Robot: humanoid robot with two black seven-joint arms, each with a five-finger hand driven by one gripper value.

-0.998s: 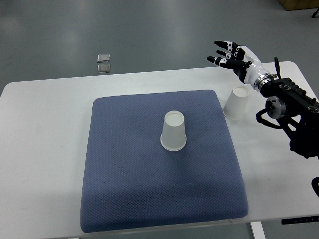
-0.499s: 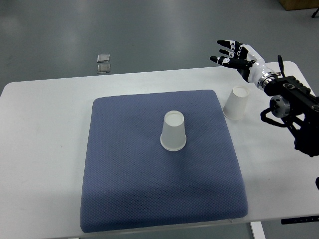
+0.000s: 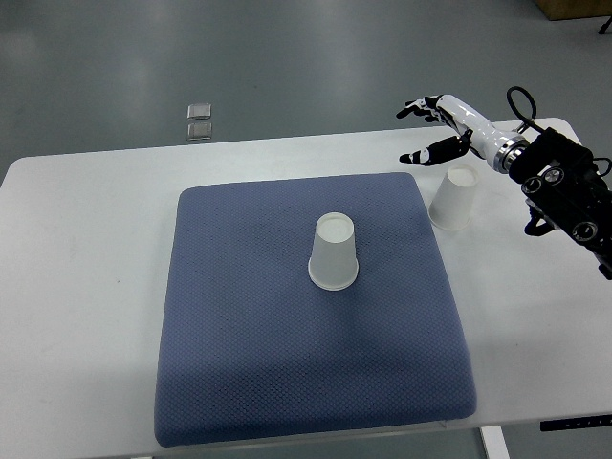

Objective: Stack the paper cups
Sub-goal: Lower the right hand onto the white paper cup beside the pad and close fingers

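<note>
**Two upturned paper cups, hand open above one**

The nearer paper cup was smooth, white and tapered, standing upside down on the white table just below the right hand. The other cup, also inverted, sat well to the hand's lower left, mid-cushion. The blue cushion was square, soft-edged and finely woven. The hand's fingers were spread, holding nothing.

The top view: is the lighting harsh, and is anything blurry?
Top view: soft, even light; the white paper cup on the blue pad casts only a faint shadow; a pale sheen lies on the grey floor; the right hand looks sharp.
</note>
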